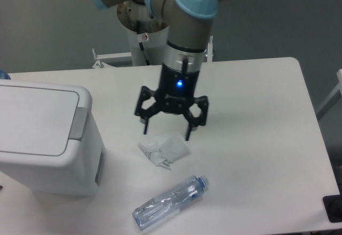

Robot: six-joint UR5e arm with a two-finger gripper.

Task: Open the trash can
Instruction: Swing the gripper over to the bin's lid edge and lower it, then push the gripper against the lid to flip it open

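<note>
The trash can (45,139) is a big white boxy bin at the left edge of the table, its flat lid down and a grey push tab (78,124) on its right side. My gripper (166,130) hangs open above the table, just over the crumpled paper, roughly a hand's width to the right of the trash can. Nothing sits between its black fingers (188,132). A blue light glows on the wrist.
A crumpled white paper (163,150) lies right below the gripper. A clear plastic bottle (170,202) with a blue cap lies on its side near the table's front edge. The arm's base column (145,26) stands behind the table (267,155).
</note>
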